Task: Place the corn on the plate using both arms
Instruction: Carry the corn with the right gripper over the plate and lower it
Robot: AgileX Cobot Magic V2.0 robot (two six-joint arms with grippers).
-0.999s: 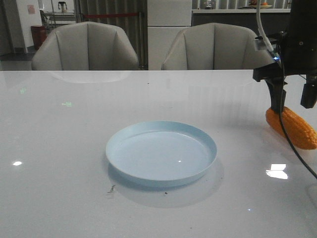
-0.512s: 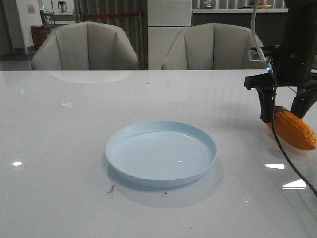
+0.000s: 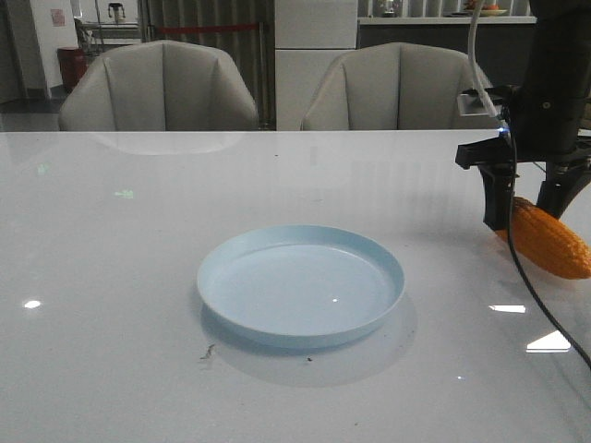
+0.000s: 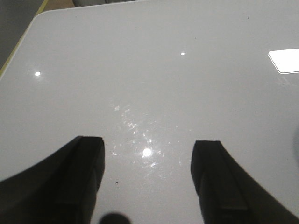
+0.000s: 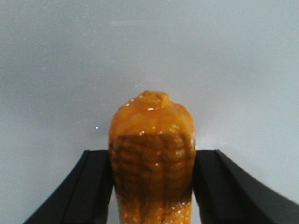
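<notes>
The orange corn lies on the white table at the far right, to the right of the pale blue plate, which is empty. My right gripper reaches down over the corn's left end, one finger on each side. In the right wrist view the corn fills the gap and both fingers press against its sides; the right gripper is shut on it. My left gripper is open and empty over bare table; it does not show in the front view.
Two grey chairs stand behind the table's far edge. A black cable trails from the right arm down across the table's right front. The table's left edge and corner show in the left wrist view.
Over the last second my right gripper has come down a little over the corn's left end and settled round it. In the last half second it closed on the corn.
</notes>
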